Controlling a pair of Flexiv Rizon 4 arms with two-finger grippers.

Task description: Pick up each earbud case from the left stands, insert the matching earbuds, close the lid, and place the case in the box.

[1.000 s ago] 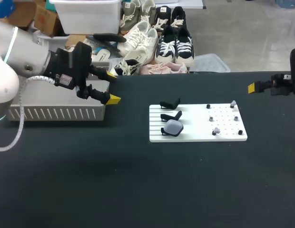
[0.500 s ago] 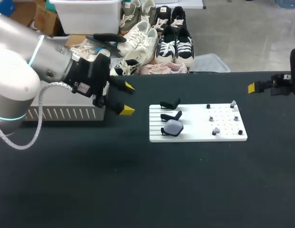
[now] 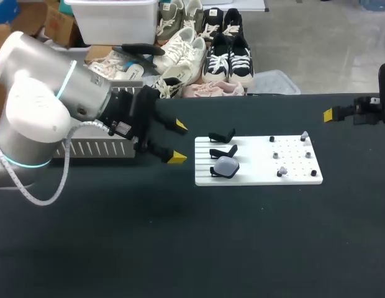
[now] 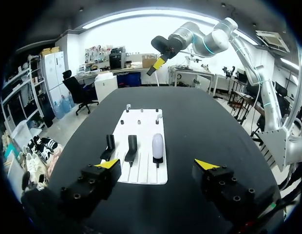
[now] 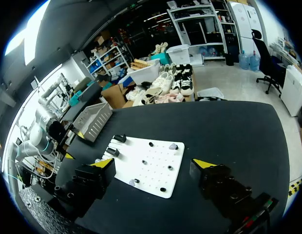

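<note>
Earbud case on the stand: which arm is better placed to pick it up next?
Left: the left gripper hangs open close to the earbud case, facing it; the right gripper sits far off.

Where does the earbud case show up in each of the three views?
Head view: the earbud case sits on the front one of three black stands, at the white board's left end.
Left wrist view: the case is ahead of the left gripper, beside two empty stands.
Right wrist view: not clearly seen; its place is behind a finger of the right gripper.
Shared landmark: the white board.
</note>
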